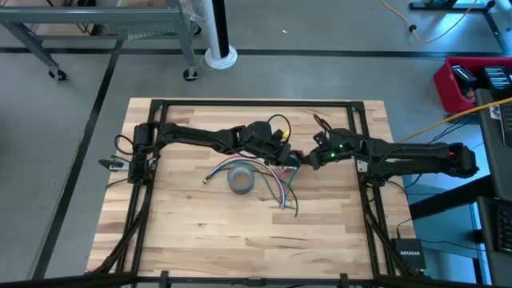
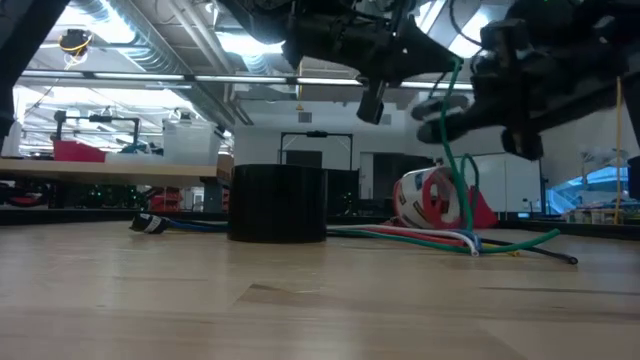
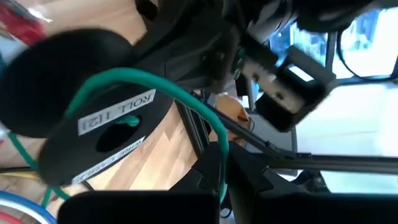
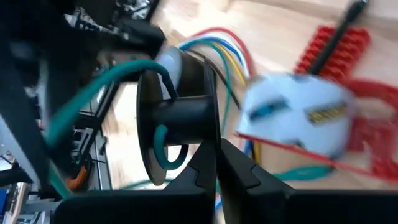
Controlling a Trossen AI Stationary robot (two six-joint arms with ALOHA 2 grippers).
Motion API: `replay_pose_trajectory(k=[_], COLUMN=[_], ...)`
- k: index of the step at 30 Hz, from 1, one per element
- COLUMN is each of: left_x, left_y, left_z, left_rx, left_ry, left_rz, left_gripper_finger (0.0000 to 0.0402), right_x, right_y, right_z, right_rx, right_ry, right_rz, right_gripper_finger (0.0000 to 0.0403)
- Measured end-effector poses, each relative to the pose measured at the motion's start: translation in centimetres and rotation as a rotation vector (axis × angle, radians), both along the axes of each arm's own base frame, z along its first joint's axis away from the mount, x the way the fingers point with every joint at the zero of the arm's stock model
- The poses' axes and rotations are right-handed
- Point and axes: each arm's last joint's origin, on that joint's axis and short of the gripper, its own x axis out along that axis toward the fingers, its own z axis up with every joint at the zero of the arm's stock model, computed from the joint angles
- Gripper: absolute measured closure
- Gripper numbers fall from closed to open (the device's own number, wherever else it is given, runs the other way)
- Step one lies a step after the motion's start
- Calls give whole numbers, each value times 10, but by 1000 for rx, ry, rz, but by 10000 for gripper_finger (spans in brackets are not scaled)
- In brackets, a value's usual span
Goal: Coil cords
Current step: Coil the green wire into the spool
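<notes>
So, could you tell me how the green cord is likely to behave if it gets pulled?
The green cord droops in loose curves, so it is probably floppy. It looks thin, so likely light. Its tail lies slack on the table and would probably drag.

Green cord (image 2: 462, 165); grey tape roll (image 1: 241, 179); pale wood table (image 1: 208, 240).

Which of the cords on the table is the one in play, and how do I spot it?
On the wooden table, look beside the grey tape roll, where coloured cords fan out. The green cord is the only one that rises off the table, up to where the left gripper and right gripper meet above it.
</notes>
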Motion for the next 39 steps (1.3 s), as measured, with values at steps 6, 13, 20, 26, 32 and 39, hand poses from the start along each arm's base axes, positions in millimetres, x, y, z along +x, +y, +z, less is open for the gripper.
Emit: replay_pose_trajectory(k=[6, 13, 20, 26, 32, 39], left_x=[1, 1, 0, -2, -9, -14], left_y=[-10, -16, -18, -24, -22, -29], left_z=[0, 0, -3, -9, -6, -6], left_rx=[58, 119, 131, 226, 427, 666], left_ry=[-15, -31, -7, 39, 68, 97], left_rz=[-36, -68, -82, -119, -129, -147], left_gripper_finger=[400, 400, 400, 400, 400, 400], right_x=[15, 22, 24, 24, 24, 24], right_y=[-4, -7, -8, -8, -9, -8], right_z=[22, 33, 33, 35, 36, 37], right_rx=[-48, -73, -90, -99, -103, -112], right_ry=[-39, -53, -58, -76, -84, -93], right_rz=[20, -12, -47, -47, -48, -31], right_gripper_finger=[400, 400, 400, 400, 400, 400])
